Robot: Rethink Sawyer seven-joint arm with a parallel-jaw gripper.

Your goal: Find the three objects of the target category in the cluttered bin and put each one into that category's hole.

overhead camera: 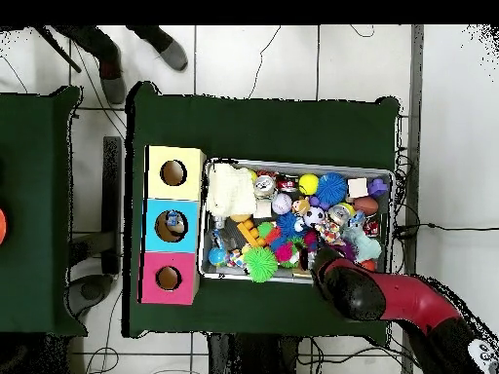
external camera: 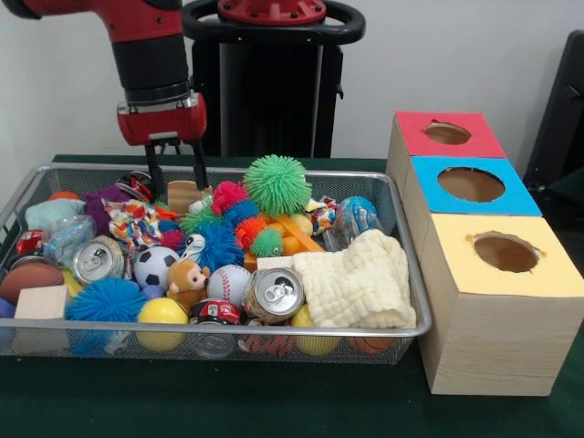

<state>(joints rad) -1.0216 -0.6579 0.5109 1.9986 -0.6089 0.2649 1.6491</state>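
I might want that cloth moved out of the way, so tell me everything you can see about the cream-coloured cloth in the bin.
The cream cloth is a soft, waffle-textured fabric, loosely folded into a thick bundle. It lies in the wire bin at the end nearest the coloured boxes, draped over other items and reaching the bin's front wall. A silver drink can rests against its edge, and a small wooden block sits beside it. The overhead view shows it next to the yellow box. Nothing holds it.

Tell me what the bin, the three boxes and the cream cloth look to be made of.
Bin: silvery wire mesh, likely metal; the contents show through its sides.
Boxes: pale wood, grain visible on the sides, with painted or covered matte tops in red, blue and yellow.
Cream cloth: soft fabric with a puckered weave, possibly cotton.
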